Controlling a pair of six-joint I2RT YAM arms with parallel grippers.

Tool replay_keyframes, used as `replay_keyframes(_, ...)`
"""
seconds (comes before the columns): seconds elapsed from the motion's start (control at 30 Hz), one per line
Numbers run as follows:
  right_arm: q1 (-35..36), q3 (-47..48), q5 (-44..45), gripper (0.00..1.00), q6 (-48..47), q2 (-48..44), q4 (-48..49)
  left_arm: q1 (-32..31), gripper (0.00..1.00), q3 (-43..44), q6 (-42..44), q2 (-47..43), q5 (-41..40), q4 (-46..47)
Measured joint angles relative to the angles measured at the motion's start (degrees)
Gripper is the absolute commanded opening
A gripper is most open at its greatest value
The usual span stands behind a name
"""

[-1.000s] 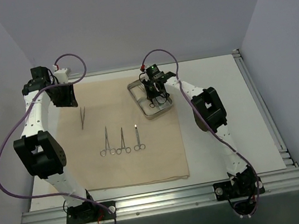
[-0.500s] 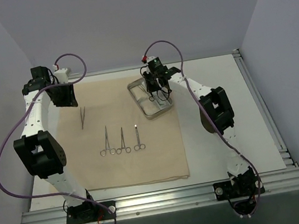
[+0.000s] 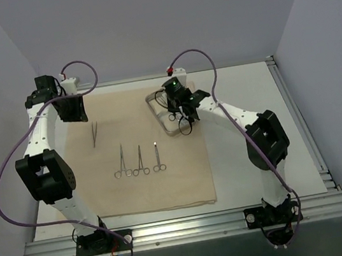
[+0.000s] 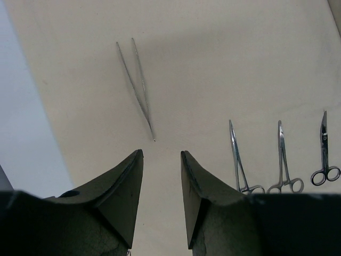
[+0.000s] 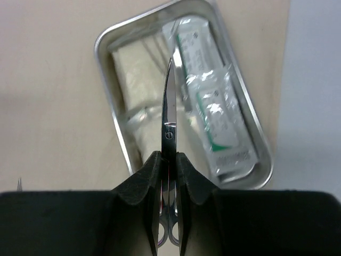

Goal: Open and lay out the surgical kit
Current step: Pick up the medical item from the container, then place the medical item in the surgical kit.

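Three pale lilac walls (image 3: 142, 23) box in a white table (image 3: 252, 154). The beige cloth wrap (image 3: 167, 189) is spread flat under both arms. The steel tray (image 5: 250, 117) sits directly below the right gripper (image 5: 168, 160), at the cloth's edge. The right gripper is clamped on the scissors (image 5: 168, 106), blades pointing ahead over the tray. Clear packets (image 5: 213, 101) and white gauze (image 5: 136, 74) lie inside the tray. The left gripper (image 4: 161, 160) is about a third open and empty above the cloth. Tweezers (image 4: 137, 88) lie just ahead of it, with two forceps (image 4: 238, 157) and a second pair of scissors (image 4: 324, 154) to its right in the wrist view.

Curved scissors (image 5: 168, 114) held above steel tray (image 5: 120, 124) containing clear packets (image 5: 213, 106)
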Motion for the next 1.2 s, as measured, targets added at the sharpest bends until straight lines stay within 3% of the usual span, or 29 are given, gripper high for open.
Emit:
replay_keyframes(0.23,13.1,-13.0,8.9,0.00,9.6,-7.8,-1.6,0.0,0.43,-0.9,-1.5,-1.6,-0.7,1.0)
replay_keyframes(0.47,15.4,-22.1,11.9,0.00,19.1,-8.6,-3.4,0.0,0.43,-3.8,-2.1,-4.8,-0.3,2.1)
replay_keyframes(1.2,16.6,-20.3,10.1,0.00,23.1,0.0,-3.8,0.0,0.44,-4.6,-2.1,-5.5,1.4,3.4)
